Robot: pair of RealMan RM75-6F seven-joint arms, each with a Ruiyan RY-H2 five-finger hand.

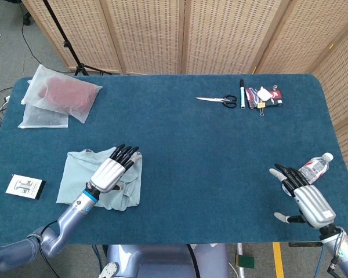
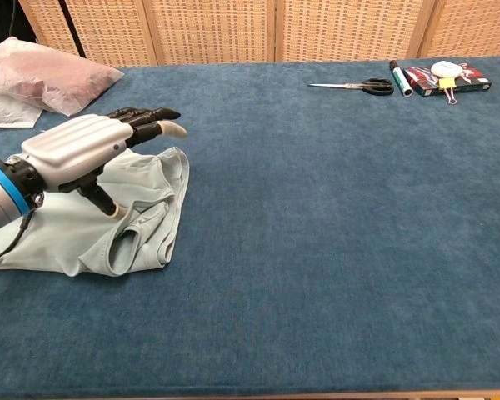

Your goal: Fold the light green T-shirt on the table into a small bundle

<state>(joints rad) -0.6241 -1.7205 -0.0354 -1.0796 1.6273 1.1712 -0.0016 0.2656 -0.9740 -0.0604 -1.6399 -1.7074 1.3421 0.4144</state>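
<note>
Fingers (image 2: 150, 115) of the left hand (image 1: 112, 169) stretch out flat and slightly apart over the light green T-shirt (image 1: 75, 179), holding nothing; whether the palm presses the cloth I cannot tell. The right hand (image 1: 304, 194) sits well apart near the table's (image 1: 209, 150) right edge, fingers spread and empty, just beside a water bottle (image 1: 314, 167). The shirt lies at the near left of the table, already folded to a rumpled rectangle, collar showing. It looks partly done: further folds remain to make a small bundle.
</note>
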